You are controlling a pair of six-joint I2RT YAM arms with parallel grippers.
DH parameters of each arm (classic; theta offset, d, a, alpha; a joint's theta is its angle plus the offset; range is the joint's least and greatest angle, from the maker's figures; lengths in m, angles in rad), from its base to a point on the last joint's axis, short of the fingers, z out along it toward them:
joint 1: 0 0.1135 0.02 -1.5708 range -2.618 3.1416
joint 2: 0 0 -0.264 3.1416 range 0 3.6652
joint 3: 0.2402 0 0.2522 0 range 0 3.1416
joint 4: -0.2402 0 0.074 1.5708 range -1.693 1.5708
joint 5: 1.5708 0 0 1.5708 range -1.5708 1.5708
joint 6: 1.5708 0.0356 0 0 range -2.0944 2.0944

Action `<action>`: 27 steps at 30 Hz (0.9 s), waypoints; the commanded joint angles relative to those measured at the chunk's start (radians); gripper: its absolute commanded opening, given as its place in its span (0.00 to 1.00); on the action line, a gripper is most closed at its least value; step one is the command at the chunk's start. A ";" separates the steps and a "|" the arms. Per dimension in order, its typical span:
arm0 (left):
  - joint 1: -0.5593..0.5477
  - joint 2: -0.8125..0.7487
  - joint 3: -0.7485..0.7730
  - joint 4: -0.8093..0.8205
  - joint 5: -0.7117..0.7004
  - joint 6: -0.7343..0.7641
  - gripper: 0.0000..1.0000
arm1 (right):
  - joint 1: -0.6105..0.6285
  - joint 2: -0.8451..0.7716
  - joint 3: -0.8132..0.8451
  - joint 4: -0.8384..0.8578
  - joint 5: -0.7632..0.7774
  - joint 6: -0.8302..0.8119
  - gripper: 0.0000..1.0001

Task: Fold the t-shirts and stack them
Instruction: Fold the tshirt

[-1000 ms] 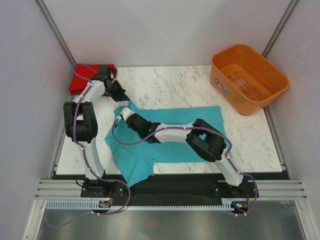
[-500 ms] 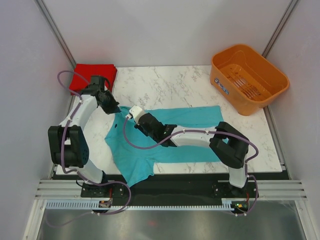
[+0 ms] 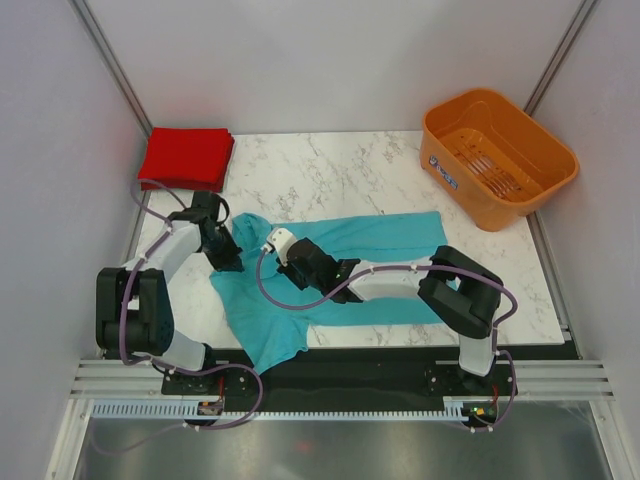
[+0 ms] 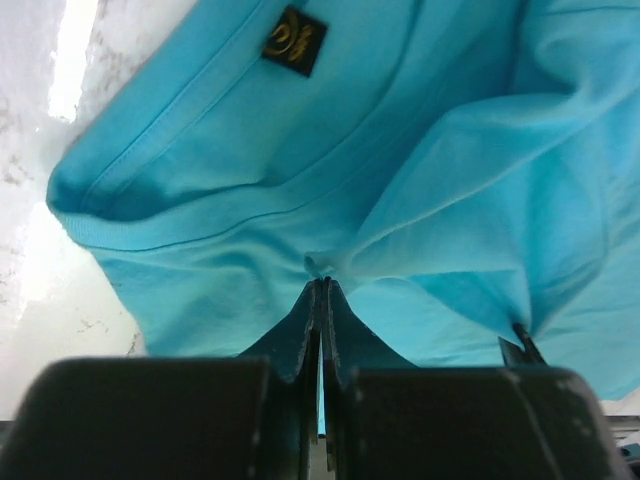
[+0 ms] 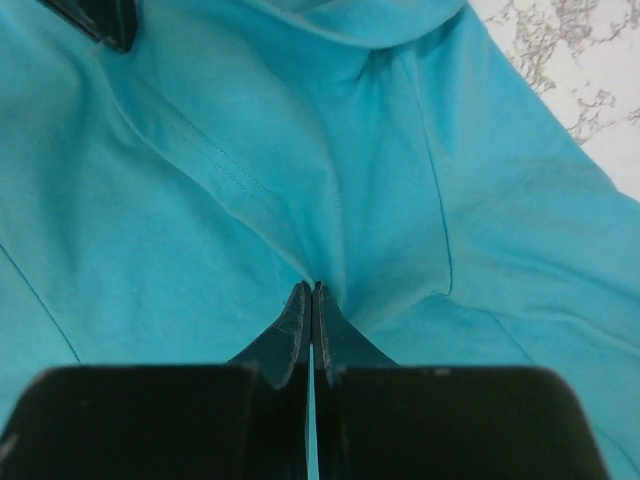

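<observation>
The teal-blue t-shirt (image 3: 380,262) lies spread across the middle of the marble table, with a rumpled part hanging over the near edge. Its collar and dark label (image 4: 295,40) show in the left wrist view. My left gripper (image 3: 228,260) is shut on a pinch of this shirt (image 4: 250,200) at its left edge, and the cloth puckers at the closed tips (image 4: 322,284). My right gripper (image 3: 277,243) is shut on a fold of the same shirt (image 5: 250,150) a little to the right, tips (image 5: 312,290) together. The red t-shirt (image 3: 186,157) lies folded at the back left corner.
An orange slotted basket (image 3: 498,155) stands at the back right, partly off the table. Grey walls close in left, right and behind. The right arm (image 3: 400,280) stretches low across the teal shirt. Bare marble (image 3: 330,180) shows behind the shirt.
The left gripper has come from beside the red shirt toward the near side, bringing the teal shirt's upper left edge with it. The right gripper has shifted right and nearer with its pinch.
</observation>
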 commanded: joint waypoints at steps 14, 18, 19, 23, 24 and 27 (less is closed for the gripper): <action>-0.047 0.087 0.304 0.005 0.014 0.142 0.49 | -0.048 -0.171 -0.010 -0.118 0.020 0.130 0.34; -0.148 0.203 0.423 0.016 -0.082 0.261 0.61 | -0.103 -0.205 -0.018 -0.150 0.042 0.186 0.34; -0.170 0.248 0.456 0.015 -0.111 0.263 0.61 | -0.126 -0.207 -0.022 -0.152 0.042 0.199 0.34; -0.202 0.358 0.519 0.006 -0.168 0.258 0.62 | -0.166 -0.198 -0.033 -0.150 0.045 0.234 0.34; -0.207 0.380 0.529 0.002 -0.180 0.265 0.63 | -0.171 -0.196 -0.036 -0.148 0.046 0.239 0.34; -0.211 0.466 0.575 -0.034 -0.257 0.263 0.62 | -0.194 -0.190 -0.042 -0.147 0.049 0.245 0.34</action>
